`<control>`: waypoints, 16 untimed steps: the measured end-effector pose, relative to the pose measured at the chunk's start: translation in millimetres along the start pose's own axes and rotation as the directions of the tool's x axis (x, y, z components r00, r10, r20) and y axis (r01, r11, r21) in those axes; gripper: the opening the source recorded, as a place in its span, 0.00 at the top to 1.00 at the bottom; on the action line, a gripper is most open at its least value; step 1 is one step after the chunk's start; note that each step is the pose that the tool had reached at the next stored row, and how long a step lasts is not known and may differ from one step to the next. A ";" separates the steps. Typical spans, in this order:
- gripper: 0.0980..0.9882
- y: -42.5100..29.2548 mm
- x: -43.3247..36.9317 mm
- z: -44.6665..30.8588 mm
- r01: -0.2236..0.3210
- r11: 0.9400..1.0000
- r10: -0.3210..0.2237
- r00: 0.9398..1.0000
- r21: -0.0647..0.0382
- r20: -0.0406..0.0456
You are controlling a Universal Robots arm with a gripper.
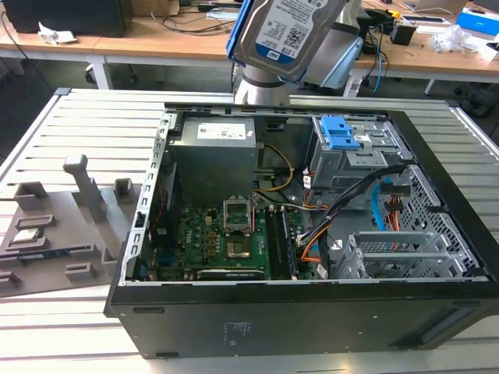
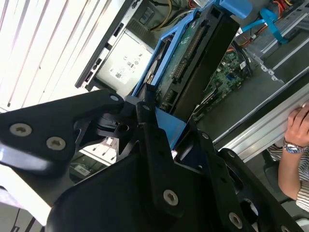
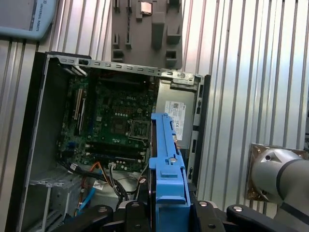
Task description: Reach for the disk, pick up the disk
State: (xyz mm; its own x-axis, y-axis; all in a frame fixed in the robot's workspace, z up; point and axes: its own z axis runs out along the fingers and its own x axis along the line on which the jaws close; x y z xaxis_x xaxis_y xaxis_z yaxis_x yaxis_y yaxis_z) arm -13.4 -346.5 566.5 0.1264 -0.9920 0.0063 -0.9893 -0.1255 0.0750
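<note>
The disk (image 1: 284,31), a silver-grey hard drive with a white-and-blue label in a bright blue bracket, hangs in the air above the back of the open computer case (image 1: 296,312). In both wrist views my gripper (image 3: 166,215) is shut on the disk, its black fingers (image 3: 133,215) clamping the two sides of the blue bracket (image 3: 166,169). The second wrist view shows the disk (image 2: 193,53) edge-on, with its connector side visible, running out from the gripper (image 2: 169,128) over the case.
Below lie the motherboard (image 1: 226,234), the power supply (image 1: 214,152) and the grey drive cage with blue latches (image 1: 343,136). A grey fixture tray (image 1: 58,226) sits on the slatted table at the exterior view's left. A person's hand with a wristwatch (image 2: 297,133) rests beside the case.
</note>
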 end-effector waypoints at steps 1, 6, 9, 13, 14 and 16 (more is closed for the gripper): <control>0.70 -5.0 0.7 -0.3 0.000 1.000 0.000 1.000 0.000 0.000; 0.70 -24.0 3.1 -1.8 0.000 1.000 0.000 1.000 -0.002 0.000; 0.70 -35.6 4.6 -2.6 0.000 1.000 0.000 1.000 -0.003 0.000; 0.70 -50.8 6.5 -3.8 0.000 1.000 0.000 1.000 -0.005 0.001; 0.70 -56.3 7.2 -4.2 0.000 1.000 0.000 1.000 -0.005 0.001; 0.70 -66.8 8.6 -5.0 0.000 1.000 0.000 1.000 -0.006 0.001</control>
State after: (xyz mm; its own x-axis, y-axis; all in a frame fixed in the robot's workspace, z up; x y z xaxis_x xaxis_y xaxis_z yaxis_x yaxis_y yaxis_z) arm 54.2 -346.5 566.5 0.1263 -0.9920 0.0055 -0.9888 -0.1254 0.0812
